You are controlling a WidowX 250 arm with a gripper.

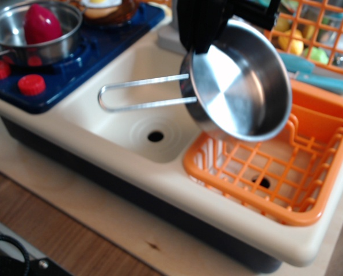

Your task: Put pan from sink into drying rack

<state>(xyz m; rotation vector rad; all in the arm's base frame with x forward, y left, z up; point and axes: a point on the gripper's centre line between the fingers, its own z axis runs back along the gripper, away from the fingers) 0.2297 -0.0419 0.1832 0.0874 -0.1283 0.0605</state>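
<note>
The sink (122, 86) sits in the cream counter, its drain hole bare. Just right of it lies the orange drying rack (275, 190). The pan (240, 80) hangs tilted in the air above the rack's left end, its wire handle reaching back over the sink. The black gripper (203, 26) is clamped on the pan's upper rim.

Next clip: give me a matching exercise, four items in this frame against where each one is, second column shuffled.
Items:
1. pan
2. red egg-shaped toy
3. drain hole
4. red knob

Places:
A. sink bottom
B. blue stovetop front edge
C. held tilted by the hand over the drying rack
D. inside the steel pot

Pairs: 1-C, 2-D, 3-A, 4-B
</note>
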